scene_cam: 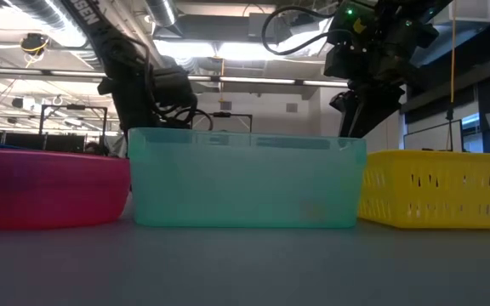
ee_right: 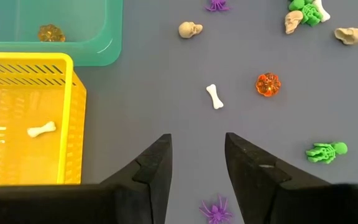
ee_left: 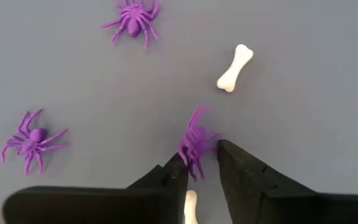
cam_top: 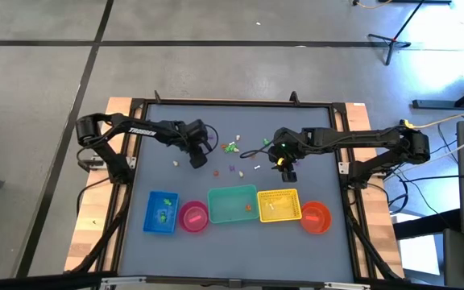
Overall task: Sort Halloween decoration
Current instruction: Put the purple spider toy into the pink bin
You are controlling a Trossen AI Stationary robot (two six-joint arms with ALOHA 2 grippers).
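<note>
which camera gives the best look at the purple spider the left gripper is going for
The left wrist view: the small purple plastic spider fills the gap at the left gripper fingertips, legs plainly visible. The high view shows only specks near that gripper. The low view hides it behind containers; the right wrist view does not clearly show it.
</note>
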